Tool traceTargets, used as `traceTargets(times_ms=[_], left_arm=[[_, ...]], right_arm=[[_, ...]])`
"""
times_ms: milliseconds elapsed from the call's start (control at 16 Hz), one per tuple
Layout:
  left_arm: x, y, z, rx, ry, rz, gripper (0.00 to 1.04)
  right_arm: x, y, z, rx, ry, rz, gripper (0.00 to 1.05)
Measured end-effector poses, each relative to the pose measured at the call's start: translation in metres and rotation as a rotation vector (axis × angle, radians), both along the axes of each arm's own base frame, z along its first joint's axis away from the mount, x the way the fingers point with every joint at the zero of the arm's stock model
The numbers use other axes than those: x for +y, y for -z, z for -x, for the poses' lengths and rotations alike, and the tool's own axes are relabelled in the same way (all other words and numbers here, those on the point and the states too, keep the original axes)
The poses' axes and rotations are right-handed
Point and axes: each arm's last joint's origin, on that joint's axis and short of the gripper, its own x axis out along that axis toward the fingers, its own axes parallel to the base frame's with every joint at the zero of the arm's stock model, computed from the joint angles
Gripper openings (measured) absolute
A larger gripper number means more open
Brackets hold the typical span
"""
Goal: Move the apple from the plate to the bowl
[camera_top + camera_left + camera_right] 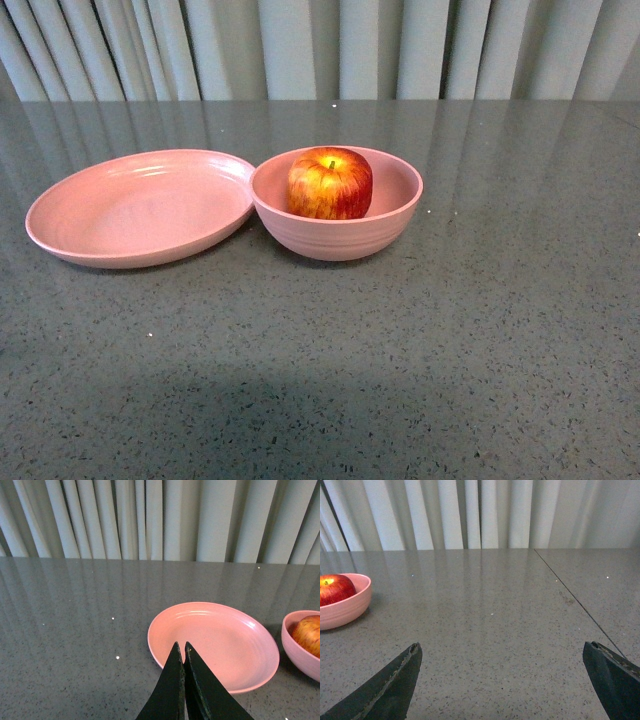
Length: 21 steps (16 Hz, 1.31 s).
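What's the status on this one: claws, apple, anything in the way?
Left claw shut, holding nothing; right claw open, holding nothing. Apple upright in the bowl, plate bare. Nothing in the way.

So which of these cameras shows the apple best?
The front view: the whole apple sits upright in the bowl, stem showing. The left wrist view catches only a slice at its edge; the right wrist view shows it partly hidden by the bowl's rim.
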Motion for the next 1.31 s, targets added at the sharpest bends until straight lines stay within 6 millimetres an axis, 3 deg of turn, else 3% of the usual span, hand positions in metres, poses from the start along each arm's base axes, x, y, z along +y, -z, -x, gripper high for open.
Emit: traceTargets(times_ms=[188, 750, 1312], left_arm=[[0.012, 0.015, 0.014, -0.005, -0.008, -0.001, 0.01], [0.011, 0.049, 0.047, -0.015, 0.009, -0.001, 0.01], [0.011, 0.055, 0.063, 0.028, 0.011, -0.001, 0.01]], right_arm=[[0.0, 0.0, 0.0, 0.001, 0.0, 0.0, 0.98], [0.0, 0.0, 0.0, 0.0, 0.0, 0.0, 0.98], [0.0, 0.0, 0.0, 0.001, 0.0, 0.0, 0.98]])
